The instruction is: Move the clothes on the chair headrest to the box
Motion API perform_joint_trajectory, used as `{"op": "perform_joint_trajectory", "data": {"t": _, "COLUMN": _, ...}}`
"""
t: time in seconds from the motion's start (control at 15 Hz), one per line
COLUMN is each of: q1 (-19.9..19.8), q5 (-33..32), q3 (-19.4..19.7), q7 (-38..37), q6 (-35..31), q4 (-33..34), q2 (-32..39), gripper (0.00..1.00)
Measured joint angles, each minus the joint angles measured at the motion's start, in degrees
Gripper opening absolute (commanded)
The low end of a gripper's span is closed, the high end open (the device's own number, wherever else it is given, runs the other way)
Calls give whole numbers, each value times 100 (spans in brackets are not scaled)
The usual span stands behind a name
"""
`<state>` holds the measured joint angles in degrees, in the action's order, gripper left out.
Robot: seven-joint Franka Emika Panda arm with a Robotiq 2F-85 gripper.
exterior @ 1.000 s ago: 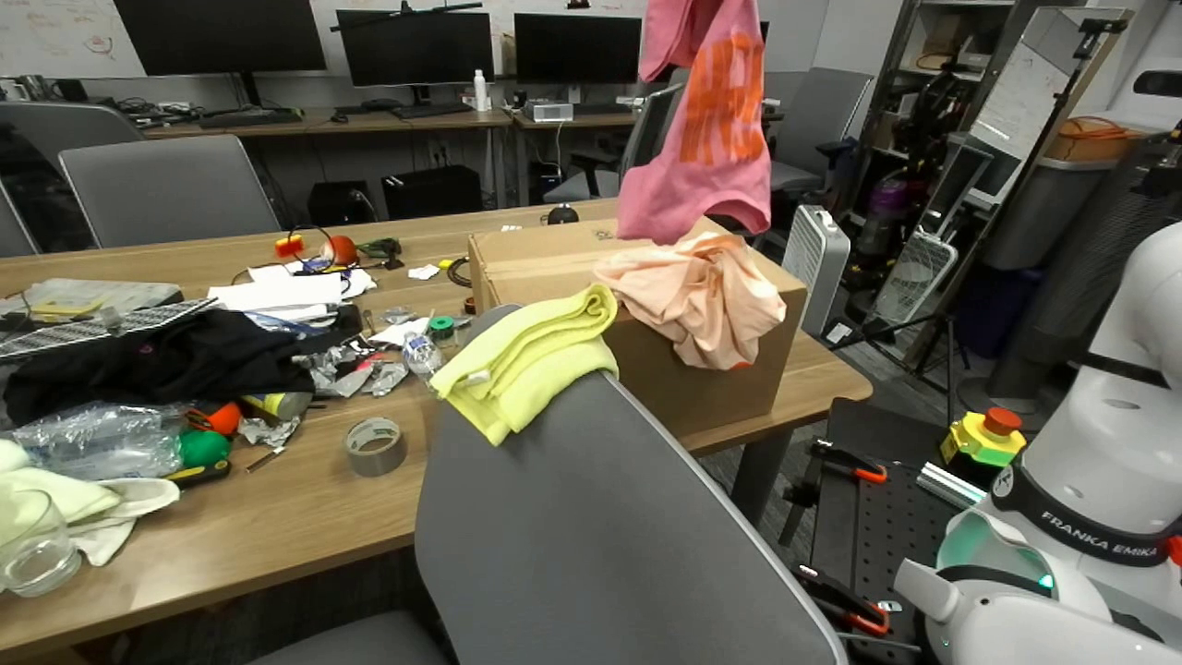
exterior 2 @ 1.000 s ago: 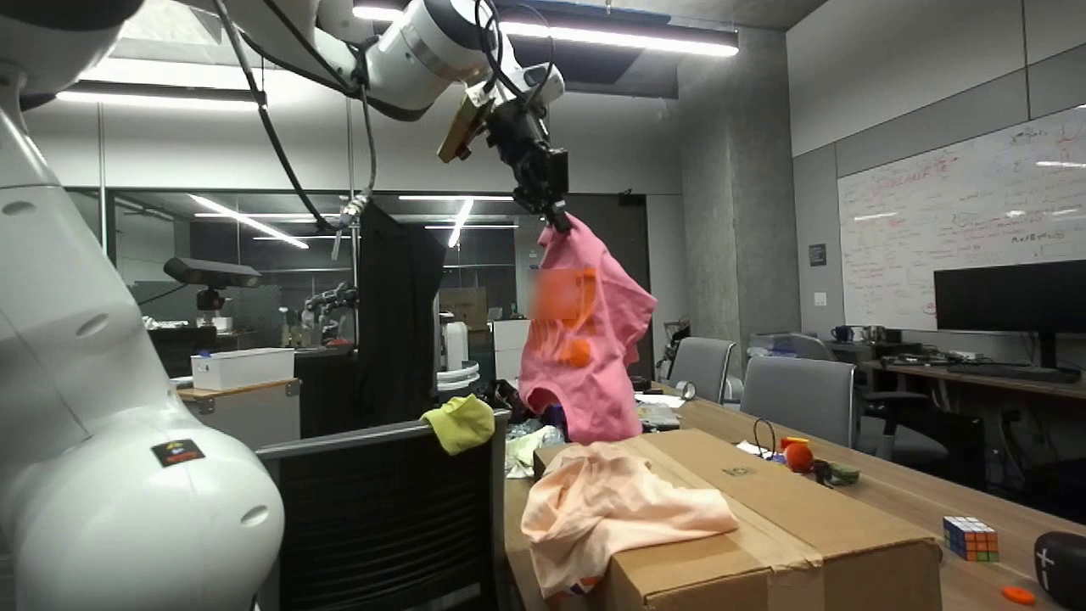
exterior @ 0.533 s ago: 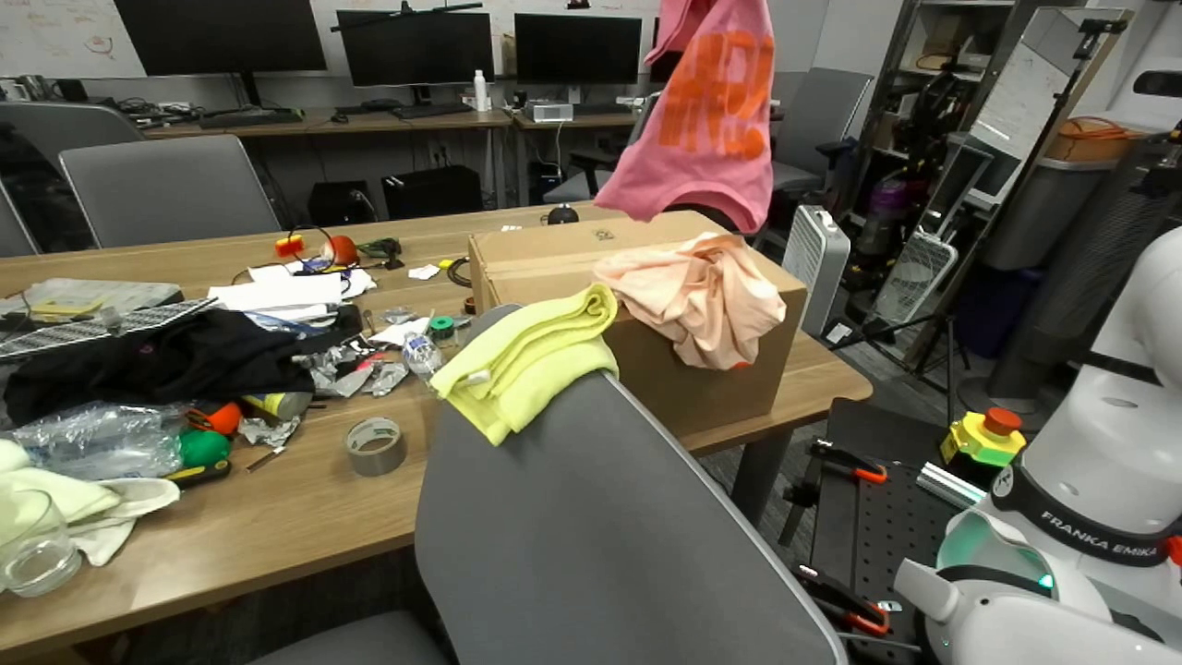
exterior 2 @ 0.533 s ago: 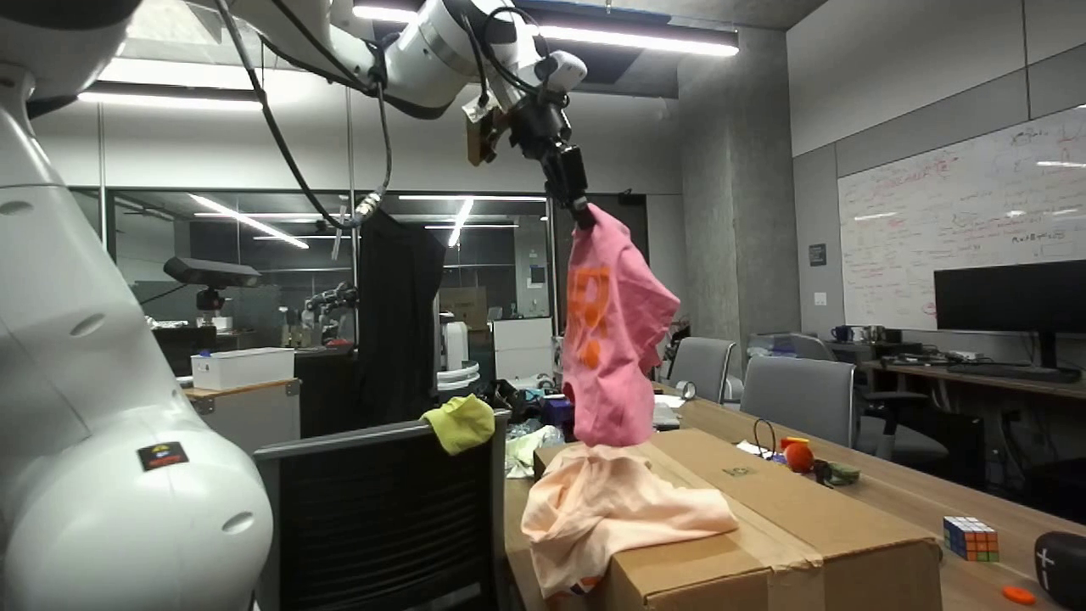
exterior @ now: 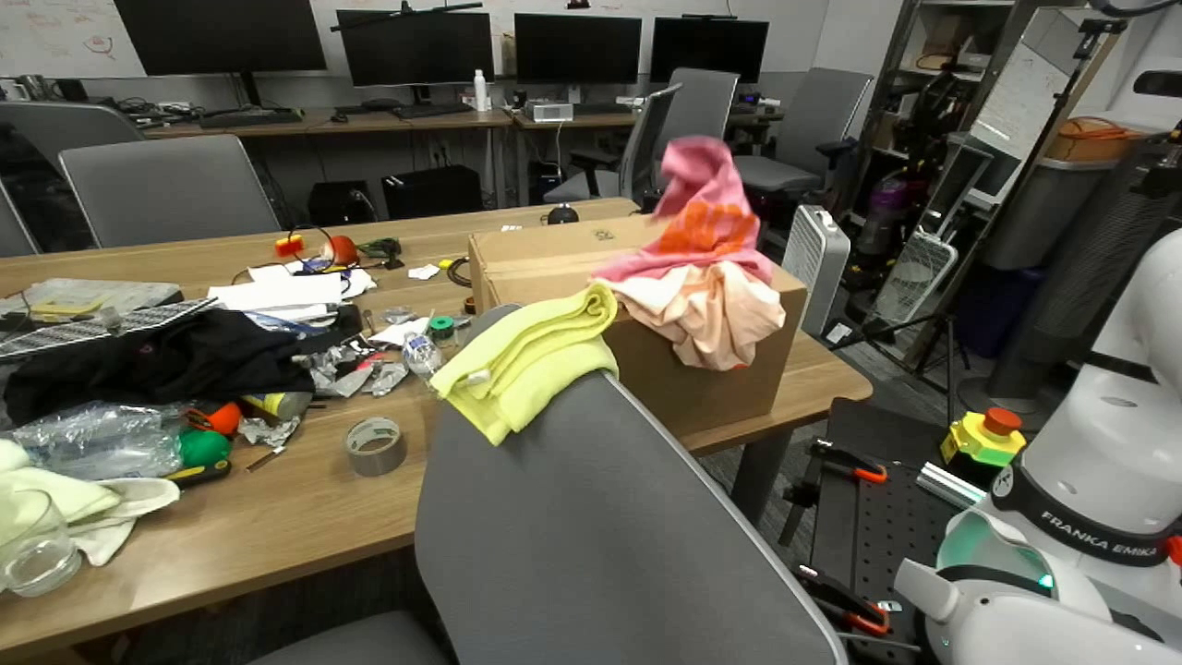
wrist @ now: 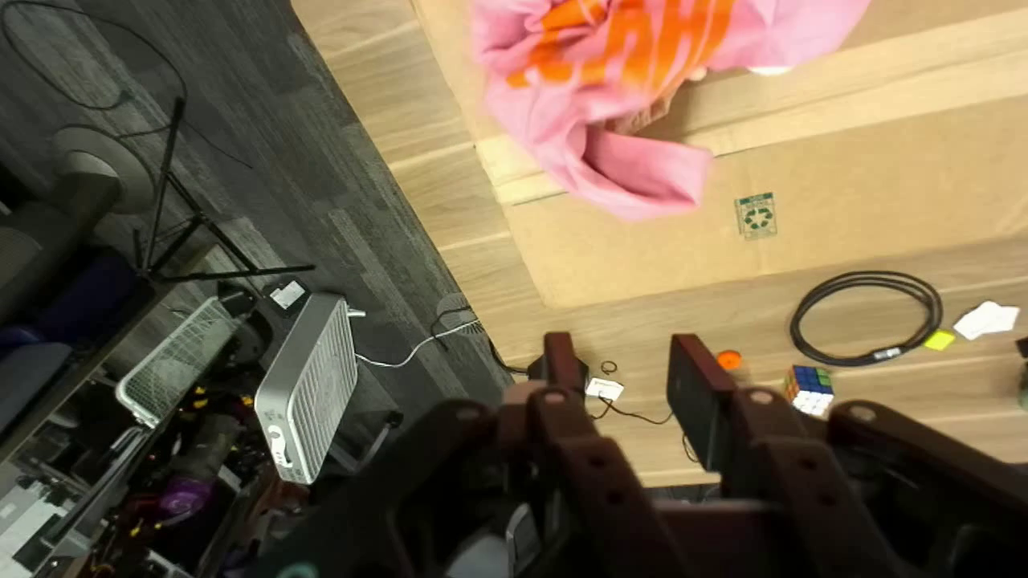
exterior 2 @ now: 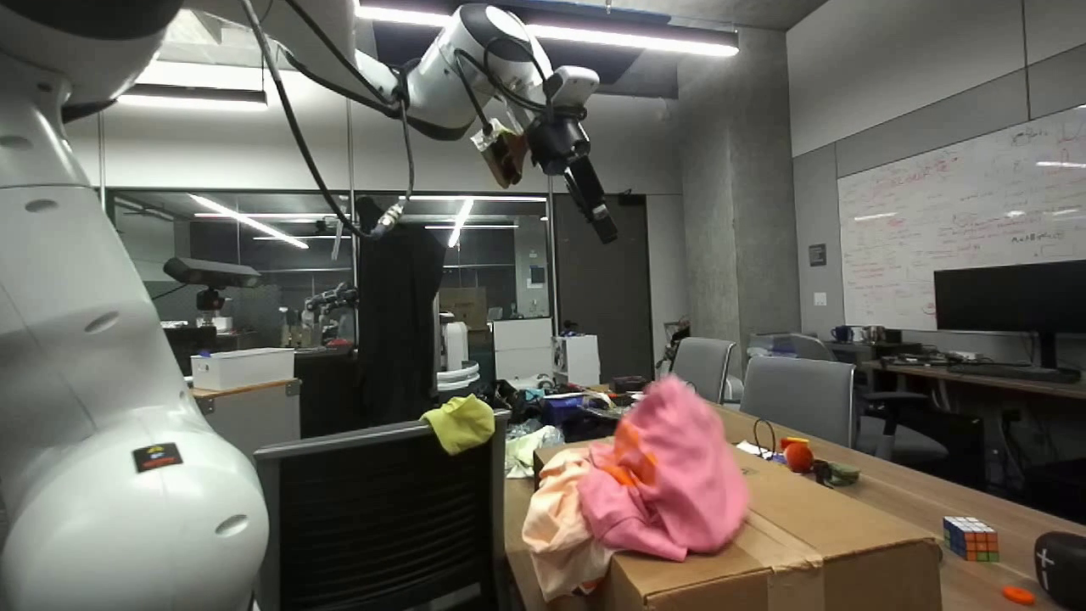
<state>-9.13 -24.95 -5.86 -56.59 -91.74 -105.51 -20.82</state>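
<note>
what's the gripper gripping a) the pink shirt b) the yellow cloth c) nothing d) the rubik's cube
c, since in the wrist view the gripper has its fingers apart with nothing clamped between them, and in an exterior view the pink shirt is below, clear of it.

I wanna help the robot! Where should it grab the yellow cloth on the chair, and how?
Probably by the bunched folds on top of the yellow cloth, with the open gripper coming from above. The cloth drapes over the top of the chair back, its folds rising above it; lower down, the chair back would likely get in the way.
</note>
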Motion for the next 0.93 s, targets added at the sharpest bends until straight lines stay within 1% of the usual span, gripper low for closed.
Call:
{"op": "perform_joint_trajectory", "data": {"t": 0.13, "q1": 60, "q5": -21, "q3": -9, "q7": 67, "q6": 191, "q4": 1, "q2": 166, "gripper": 83}}
{"op": "perform_joint_trajectory", "data": {"t": 0.27, "q1": 196, "q5": -21, "q3": -20, "q7": 297, "q6": 402, "q4": 1, "q2": 319, "gripper": 96}}
{"op": "perform_joint_trajectory", "data": {"t": 0.33, "q1": 299, "q5": -18, "q3": -39, "q7": 467, "q6": 510, "q4": -2, "q2": 385, "gripper": 100}}
{"op": "perform_joint_trajectory", "data": {"t": 0.53, "q1": 679, "q5": 185, "q3": -195, "q7": 870, "q6": 712, "q4": -42, "q2": 497, "gripper": 100}}
{"op": "perform_joint_trajectory", "data": {"t": 0.93, "q1": 1515, "q5": 923, "q3": -761, "q7": 1354, "q6": 770, "q4": -338, "q2": 494, "gripper": 100}}
